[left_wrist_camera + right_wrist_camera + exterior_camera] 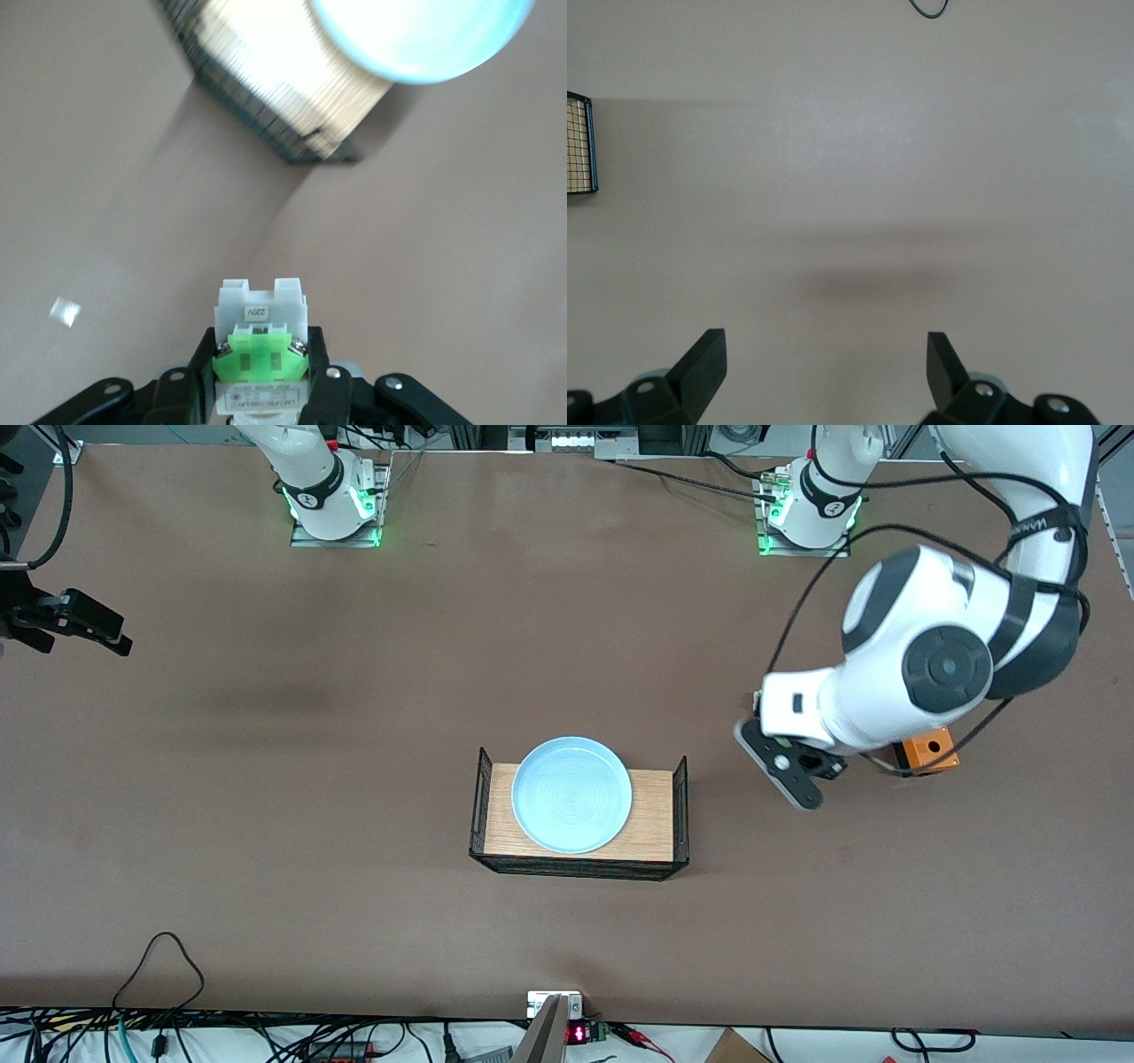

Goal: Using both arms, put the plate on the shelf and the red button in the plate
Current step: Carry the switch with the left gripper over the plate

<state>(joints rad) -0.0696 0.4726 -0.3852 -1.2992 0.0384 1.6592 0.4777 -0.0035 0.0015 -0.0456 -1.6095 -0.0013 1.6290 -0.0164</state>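
Note:
The pale light-blue plate lies on a wooden tray with black wire ends in the middle of the table. It also shows in the left wrist view. My left gripper hangs over the table between the tray and an orange box. In its wrist view the left gripper is shut on the red button; the white body and green block show, but the cap is hidden. My right gripper waits open and empty over the right arm's end of the table, and it shows in its wrist view.
An orange box with a hole sits on the table partly under the left arm. A wire end of the tray shows in the right wrist view. Cables run along the table edge nearest the front camera.

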